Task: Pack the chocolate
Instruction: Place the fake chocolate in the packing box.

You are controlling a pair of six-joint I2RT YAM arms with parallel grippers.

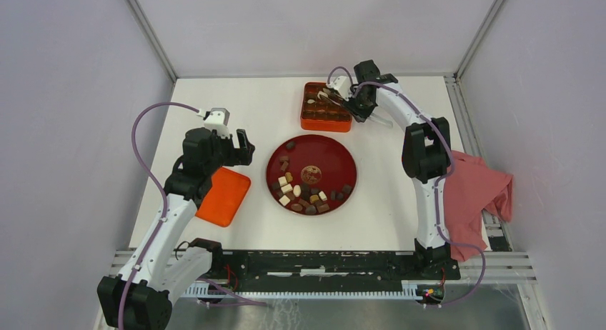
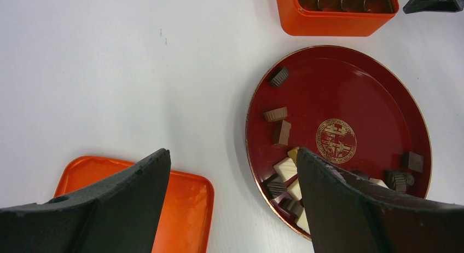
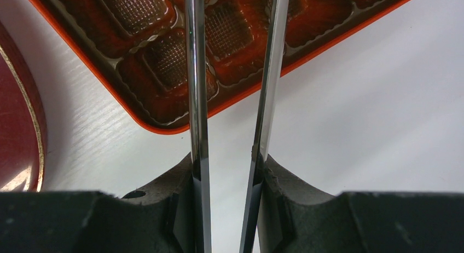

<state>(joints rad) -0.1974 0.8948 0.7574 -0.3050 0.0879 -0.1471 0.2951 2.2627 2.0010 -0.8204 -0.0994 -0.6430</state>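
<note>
Several pieces of chocolate [image 1: 296,191] [image 2: 285,168], dark, light brown and cream, lie on the red plate [image 1: 329,155] [image 2: 355,88], mostly along its near left side. My left gripper [image 1: 243,148] [image 2: 232,154] hangs open above the table between the plate and an orange lid, holding nothing. Over the near right corner of the orange compartment box [image 1: 326,119] [image 3: 158,61] is my right gripper [image 1: 355,94] [image 3: 227,165], shut on metal tongs [image 3: 197,99] [image 1: 327,94]. The tong tips leave the wrist view, so what they hold is hidden. The compartments seen there are empty.
The flat orange lid [image 1: 223,196] [image 2: 186,203] lies left of the plate. A pink cloth [image 1: 479,191] is draped over the table's right edge beside the right arm. The plate's rim [image 3: 16,127] shows left of the tongs.
</note>
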